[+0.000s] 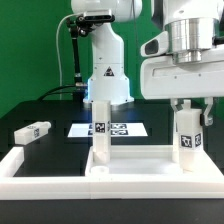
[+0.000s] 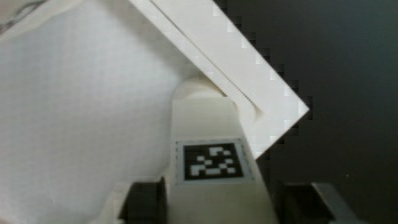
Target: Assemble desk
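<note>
The white desk panel [image 1: 140, 160] lies flat at the front, raised rim up. Two square white leg posts with tags stand upright on it: one [image 1: 100, 140] at the corner on the exterior view's left, one [image 1: 188, 142] at the corner on its right. My gripper [image 1: 189, 120] comes down over the right post, a finger on each side of its top. In the wrist view the gripper [image 2: 231, 205] holds this tagged post [image 2: 215, 150] between its dark fingers [image 2: 146, 205], above the panel [image 2: 89, 100]. A third leg post [image 1: 32, 131] lies loose on the table at the exterior view's left.
The marker board [image 1: 125, 130] lies flat behind the panel. The low white border rail [image 1: 20, 168] runs along the front and the exterior view's left side. The robot base [image 1: 108, 75] stands at the back on the dark table.
</note>
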